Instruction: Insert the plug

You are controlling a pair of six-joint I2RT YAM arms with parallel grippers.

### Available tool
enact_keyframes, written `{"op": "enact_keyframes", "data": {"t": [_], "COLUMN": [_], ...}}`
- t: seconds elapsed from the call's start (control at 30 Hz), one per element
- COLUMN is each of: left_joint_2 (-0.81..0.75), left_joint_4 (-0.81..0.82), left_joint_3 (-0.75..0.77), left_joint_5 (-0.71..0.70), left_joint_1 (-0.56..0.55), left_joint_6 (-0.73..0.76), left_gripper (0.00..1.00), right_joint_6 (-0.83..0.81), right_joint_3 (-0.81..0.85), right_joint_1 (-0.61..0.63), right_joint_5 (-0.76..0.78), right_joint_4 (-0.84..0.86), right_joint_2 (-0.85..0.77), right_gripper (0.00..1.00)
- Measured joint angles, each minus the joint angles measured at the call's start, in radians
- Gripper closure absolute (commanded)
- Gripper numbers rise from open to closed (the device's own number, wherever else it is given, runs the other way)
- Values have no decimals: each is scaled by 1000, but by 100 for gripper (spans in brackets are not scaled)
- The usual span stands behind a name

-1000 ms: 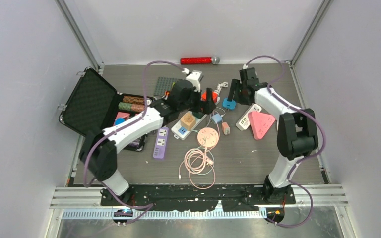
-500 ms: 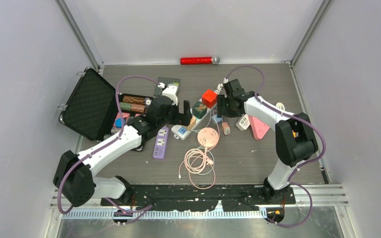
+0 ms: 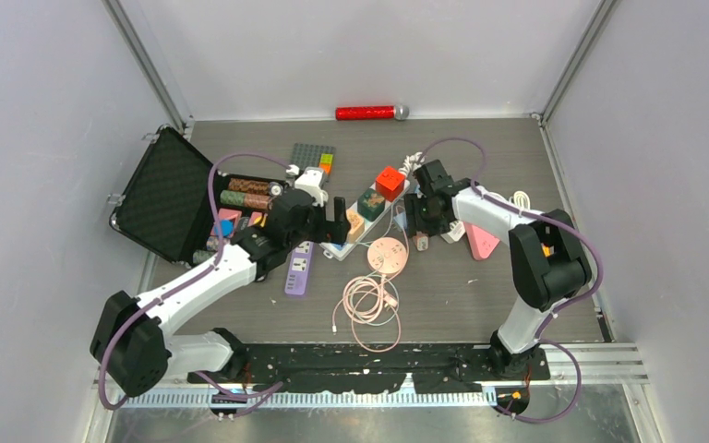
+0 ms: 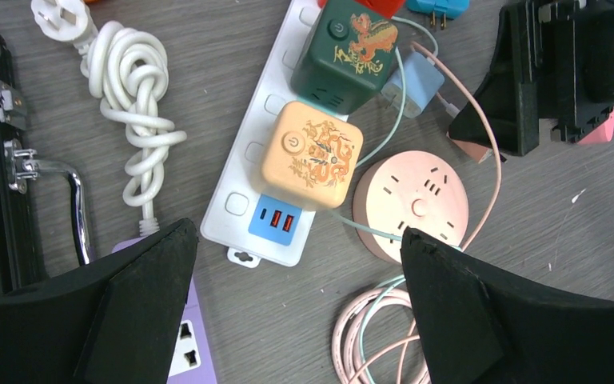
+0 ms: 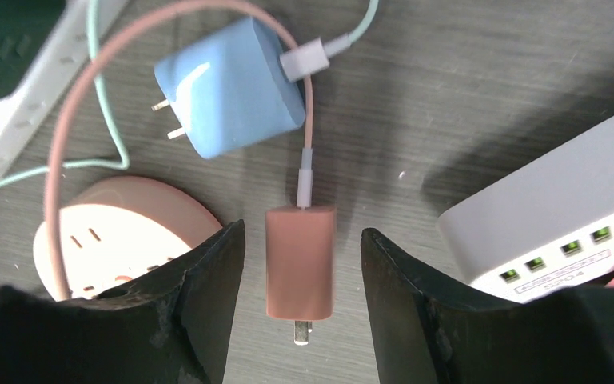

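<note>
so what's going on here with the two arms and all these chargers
The right gripper straddles a pink charger plug lying flat on the table, jaws open on either side, not gripping it yet. The left gripper hangs open above the white power strip that carries an orange cube adapter. Neither holds anything.

The pink plug [image 5: 300,260] can only partly be made out from above, where the right gripper [image 3: 422,224] covers some of it, and the right arm hides part of the pink triangular block [image 3: 483,243]. In the left wrist view the picture's edge cuts off the red cube [image 4: 377,6] and a blue plug [image 4: 440,6]. The purple power strip [image 4: 192,356] is partly hidden by a finger. In the right wrist view the white charger [image 5: 552,224] runs off the right edge, and the green cube [image 5: 4,40] is blurred.
</note>
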Motion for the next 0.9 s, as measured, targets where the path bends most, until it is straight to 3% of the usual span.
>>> {"op": "enact_keyframes", "data": {"t": [0.07, 0.17, 0.23, 0.4, 0.6, 0.9], "left_joint_2": [0, 0, -1, -8, -33, -115], "left_joint_4": [-1, -2, -2, -3, -26, -19], "left_joint_3": [-7, -11, -11, -11, 6, 54], "left_joint_5": [2, 11, 19, 36, 56, 116], "left_joint_1": [0, 0, 0, 0, 0, 0], "left_joint_6": [-11, -19, -22, -23, -22, -23], "left_gripper": [5, 5, 5, 5, 5, 5], "right_joint_6": [-5, -13, -18, 2, 17, 28], "right_joint_3": [-17, -30, -35, -69, -66, -59], "right_joint_1": [2, 5, 5, 5, 5, 5], "right_joint_5": [-14, -29, -31, -4, 33, -39], "right_joint_4": [-7, -14, -14, -39, -101, -113], "right_joint_2": [0, 0, -5, -86, -322, -535], "right_gripper": [50, 81, 91, 94, 95, 95]}}
